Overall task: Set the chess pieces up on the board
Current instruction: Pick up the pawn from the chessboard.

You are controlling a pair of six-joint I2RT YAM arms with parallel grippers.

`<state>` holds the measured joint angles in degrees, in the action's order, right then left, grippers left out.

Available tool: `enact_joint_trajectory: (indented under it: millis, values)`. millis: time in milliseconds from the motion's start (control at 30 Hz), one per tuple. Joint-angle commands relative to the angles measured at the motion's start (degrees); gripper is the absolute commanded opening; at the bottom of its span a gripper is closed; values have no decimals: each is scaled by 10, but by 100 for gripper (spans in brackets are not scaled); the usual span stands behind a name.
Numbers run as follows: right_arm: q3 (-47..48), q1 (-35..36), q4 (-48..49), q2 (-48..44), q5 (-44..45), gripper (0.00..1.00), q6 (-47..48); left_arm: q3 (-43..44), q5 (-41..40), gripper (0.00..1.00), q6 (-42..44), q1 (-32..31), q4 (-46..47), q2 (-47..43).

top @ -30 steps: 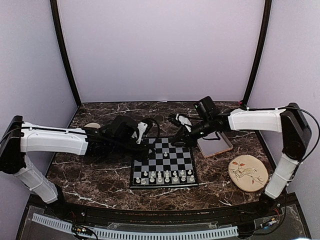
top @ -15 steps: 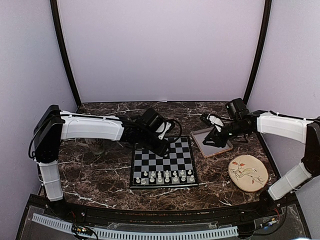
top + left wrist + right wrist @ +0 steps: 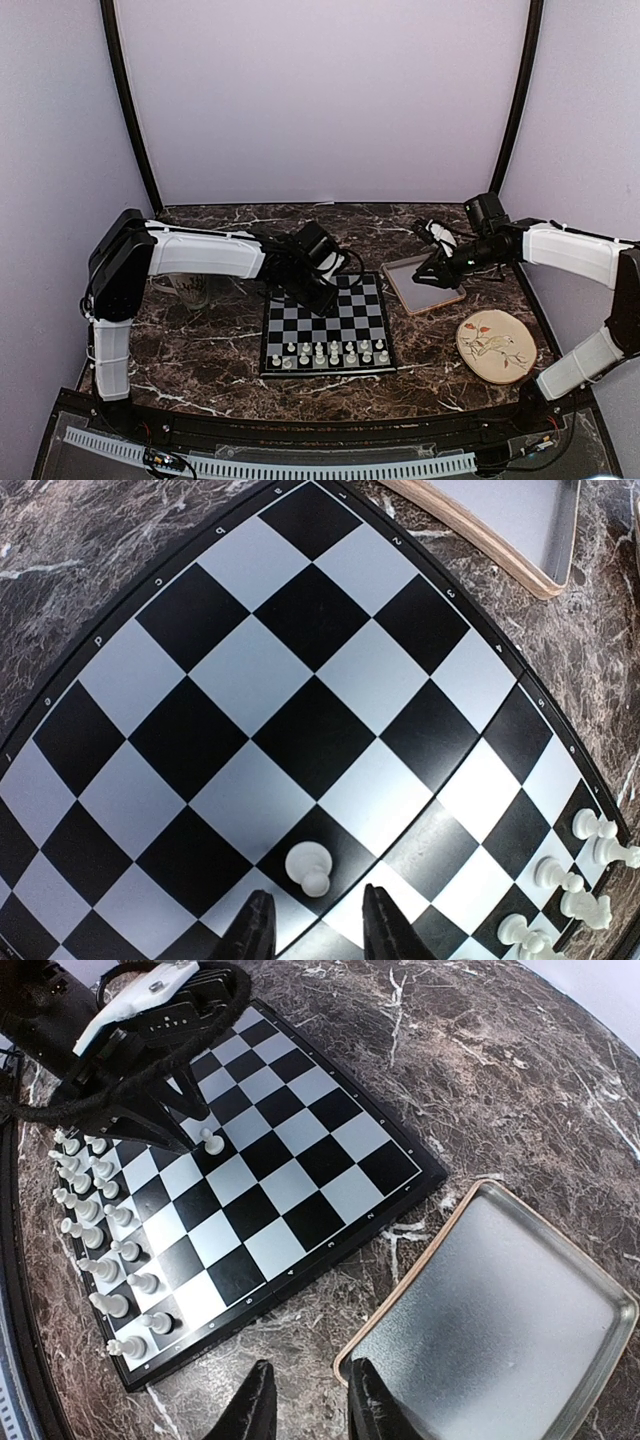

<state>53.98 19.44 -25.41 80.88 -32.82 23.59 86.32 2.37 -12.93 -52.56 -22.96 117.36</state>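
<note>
With the right gripper (image 3: 305,1405) drawn back, parted and empty, to the tray's (image 3: 500,1300) left edge, the left gripper (image 3: 316,915) has swung over the board's (image 3: 230,670) left half, jaws apart just behind a lone pawn (image 3: 305,863), which likely needs clamping and carrying to the chess pieces (image 3: 325,352) along the near edge.

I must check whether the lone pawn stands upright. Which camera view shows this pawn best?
The left wrist view: the lone pawn stands close and large, upright, just ahead of the left gripper. The right wrist view shows it small. In the top view I cannot make it out.
</note>
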Motion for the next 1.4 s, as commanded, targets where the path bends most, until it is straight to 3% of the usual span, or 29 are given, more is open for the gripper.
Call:
enact_joint_trajectory:
  millis: [0,533,900,1100,1367]
  values:
    - [4,-2,2,-5,-12,25,9,14,3,30,4,5,-5,2]
    - [5,-3,-4,6,-12,25,17,19,17,19,4,13,22,19]
    - [7,-4,-10,14,-12,24,23,31,22,5,8,15,3,13]
    - [8,-4,-11,15,-18,24,23,-12,-6,4,16,14,-46,-70]
    - [10,-4,-13,19,-25,24,24,-177,-13,4,-20,14,-90,-238]
